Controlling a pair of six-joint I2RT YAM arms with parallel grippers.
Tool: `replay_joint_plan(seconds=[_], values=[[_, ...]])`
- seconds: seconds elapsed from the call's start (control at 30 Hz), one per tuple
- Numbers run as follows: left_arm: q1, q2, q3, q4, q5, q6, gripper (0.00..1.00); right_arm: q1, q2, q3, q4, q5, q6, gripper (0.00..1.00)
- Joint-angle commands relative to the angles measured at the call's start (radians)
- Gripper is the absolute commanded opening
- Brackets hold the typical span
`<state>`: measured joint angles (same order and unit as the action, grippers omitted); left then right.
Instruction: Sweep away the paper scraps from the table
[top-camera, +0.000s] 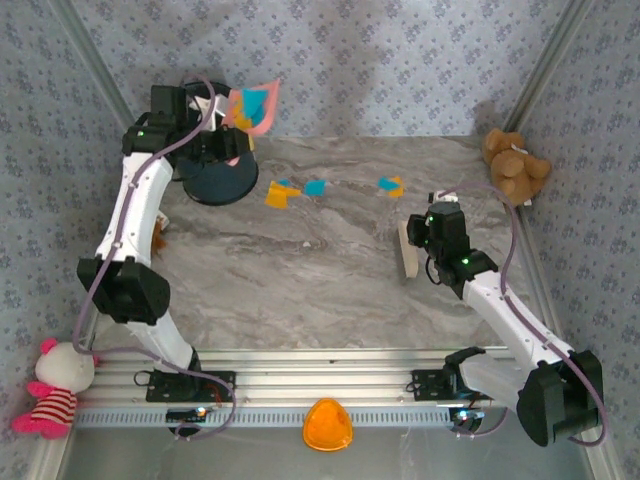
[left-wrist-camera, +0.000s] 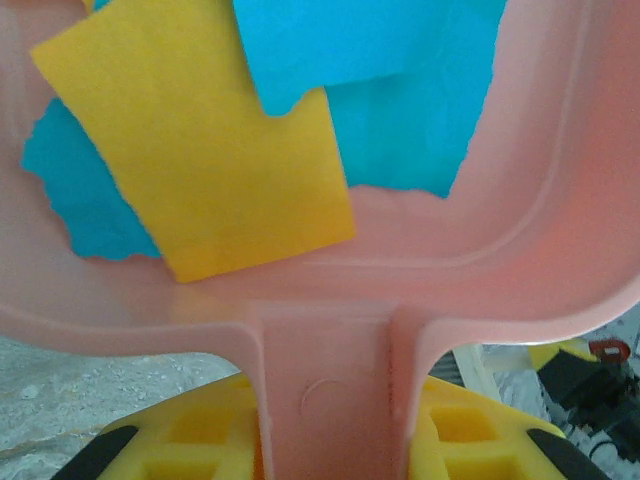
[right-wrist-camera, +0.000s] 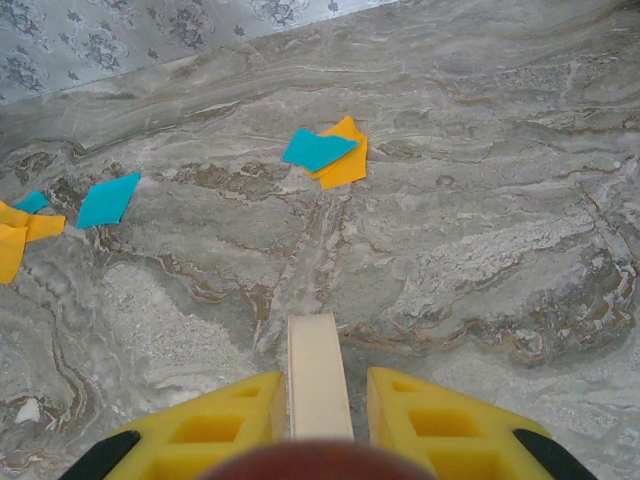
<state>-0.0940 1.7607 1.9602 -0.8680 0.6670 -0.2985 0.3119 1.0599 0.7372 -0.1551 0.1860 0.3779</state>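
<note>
Left tool (left-wrist-camera: 330, 440): clamped on pink plastic dustpan (left-wrist-camera: 520, 250).
Right tool (right-wrist-camera: 320, 420): clamped on cream flat handle (right-wrist-camera: 318, 365).
Orange and cyan paper scraps (right-wrist-camera: 325, 155): 10–12 o'clock off right tool.

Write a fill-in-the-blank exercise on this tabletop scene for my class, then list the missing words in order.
1. The left gripper is shut on the handle of the ____ plastic dustpan.
2. The right gripper, with ____ fingers, is shut on a flat cream scraper.
3. Loose paper scraps on the grey marble-veined table are orange-yellow and ____.
4. The brown teddy bear sits at the table's far ____ corner.
Missing words: pink; yellow; cyan; right.
</note>
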Motion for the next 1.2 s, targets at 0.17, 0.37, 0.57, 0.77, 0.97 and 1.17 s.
replay_joint_plan(seconds=[0.17, 0.37, 0.57, 0.77, 0.97, 1.17], values=[[0.043, 0.076, 0.125, 0.023, 0.067, -0.089, 0.00, -0.007, -0.025, -0.008, -0.010, -0.014, 0.017, 0.00], [0.073, 0.113, 0.153, 0.039, 0.093, -0.143, 0.00, -0.008, -0.023, -0.009, -0.010, -0.017, 0.019, 0.00], [0.101, 0.129, 0.155, 0.083, 0.128, -0.213, 0.00, -0.010, -0.023, -0.010, -0.011, -0.019, 0.020, 0.00], [0.127, 0.128, 0.109, 0.197, 0.183, -0.339, 0.00, -0.010, -0.021, -0.008, -0.020, -0.019, 0.018, 0.00], [0.142, 0.133, 0.091, 0.292, 0.211, -0.431, 0.00, -0.012, -0.021, -0.009, -0.023, -0.022, 0.019, 0.00], [0.152, 0.127, 0.048, 0.432, 0.266, -0.548, 0.00, -0.012, -0.021, -0.013, -0.022, -0.022, 0.021, 0.00]])
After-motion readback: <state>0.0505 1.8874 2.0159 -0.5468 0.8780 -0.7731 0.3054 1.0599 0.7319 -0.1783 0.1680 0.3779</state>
